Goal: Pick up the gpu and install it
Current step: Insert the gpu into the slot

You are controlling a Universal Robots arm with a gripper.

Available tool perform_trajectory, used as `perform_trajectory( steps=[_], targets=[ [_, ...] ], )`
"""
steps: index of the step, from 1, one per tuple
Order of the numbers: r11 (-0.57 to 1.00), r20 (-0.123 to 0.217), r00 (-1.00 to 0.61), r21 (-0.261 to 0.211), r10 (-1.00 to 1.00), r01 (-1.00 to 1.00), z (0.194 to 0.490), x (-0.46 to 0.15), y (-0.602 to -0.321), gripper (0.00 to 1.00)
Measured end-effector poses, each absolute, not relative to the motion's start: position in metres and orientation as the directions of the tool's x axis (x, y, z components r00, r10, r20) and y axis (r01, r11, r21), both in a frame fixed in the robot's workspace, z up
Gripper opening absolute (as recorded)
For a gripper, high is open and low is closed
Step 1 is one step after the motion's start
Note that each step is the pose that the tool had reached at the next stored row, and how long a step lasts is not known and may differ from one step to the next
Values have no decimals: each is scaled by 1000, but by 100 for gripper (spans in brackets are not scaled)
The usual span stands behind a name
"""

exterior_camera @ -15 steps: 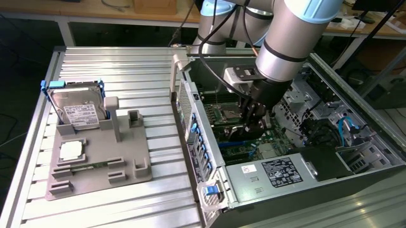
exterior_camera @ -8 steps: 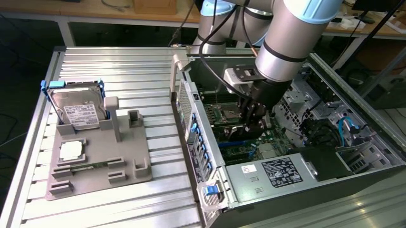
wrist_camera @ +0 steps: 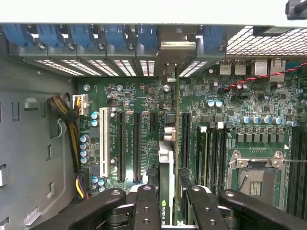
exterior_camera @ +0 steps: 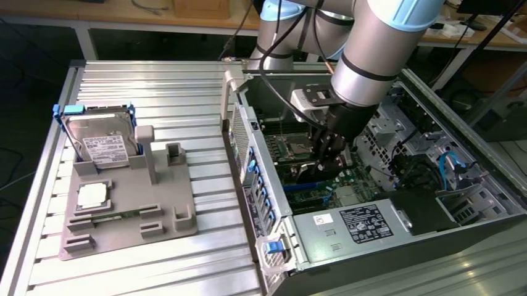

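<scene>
Angling down, end effector (wrist_camera: 166,205) clasping gpu (wrist_camera: 165,160)

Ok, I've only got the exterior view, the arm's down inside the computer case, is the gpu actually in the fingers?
Observer: Yes, the wrist view shows the gpu standing on edge between the fingers.
Operator: Where exactly?
Observer: Between a short black slot and a long black slot; seated or not, I can't tell.
Operator: And its metal end?
Observer: It points toward the row of blue clips.
</scene>
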State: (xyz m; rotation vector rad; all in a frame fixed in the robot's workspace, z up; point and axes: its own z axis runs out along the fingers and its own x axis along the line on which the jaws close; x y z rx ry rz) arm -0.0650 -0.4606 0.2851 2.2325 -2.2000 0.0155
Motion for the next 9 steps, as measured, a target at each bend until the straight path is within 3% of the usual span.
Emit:
perform_trajectory(
  steps=[9],
  targets=[
    [-15,5,15,-2,-1000,-1000,279,-65,-461,27]
  ],
)
